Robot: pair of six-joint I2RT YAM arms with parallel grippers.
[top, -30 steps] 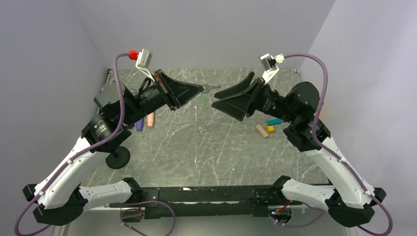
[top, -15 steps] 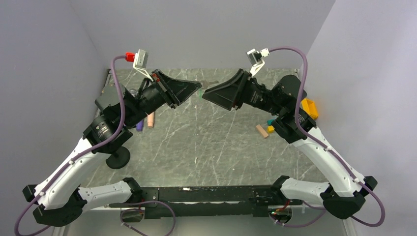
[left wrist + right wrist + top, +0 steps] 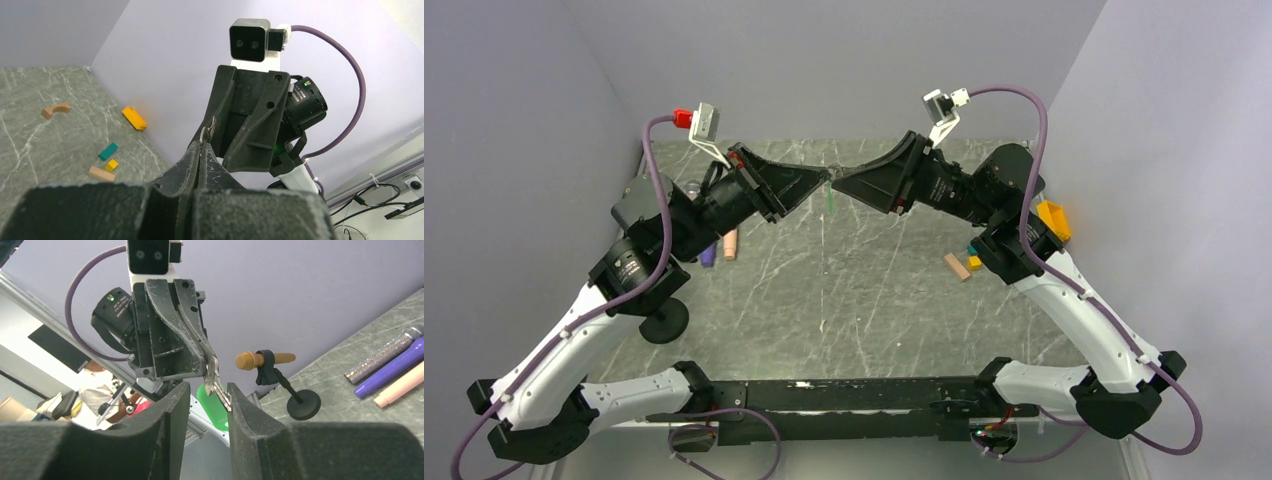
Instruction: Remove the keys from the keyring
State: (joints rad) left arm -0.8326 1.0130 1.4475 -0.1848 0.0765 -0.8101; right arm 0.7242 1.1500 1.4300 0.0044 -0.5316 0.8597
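My left gripper (image 3: pixel 823 180) is shut on the head of silvery keys (image 3: pixel 212 371) and holds them in the air over the far middle of the table. In the left wrist view its fingertips (image 3: pixel 201 150) pinch a sliver of metal (image 3: pixel 204 134). A bright green plastic tag (image 3: pixel 213 408) hangs below the keys, and it also shows in the top view (image 3: pixel 830 203). The thin keyring is too small to make out. My right gripper (image 3: pixel 209 396) (image 3: pixel 838 184) is open, tip to tip with the left gripper. A toothed key blade hangs between its fingers, against the right finger (image 3: pixel 240 410).
A microphone with an orange head (image 3: pixel 265 360) stands on a black round base (image 3: pixel 664 320) at the left. Purple, pink and glittery wands (image 3: pixel 395 352) lie at the far left. Small wooden blocks (image 3: pixel 956 266) and a yellow piece (image 3: pixel 1052 217) lie at the right.
My right arm has swung to the left until its open jaws stand around the hanging key. My left gripper has shifted slightly left with the keys.
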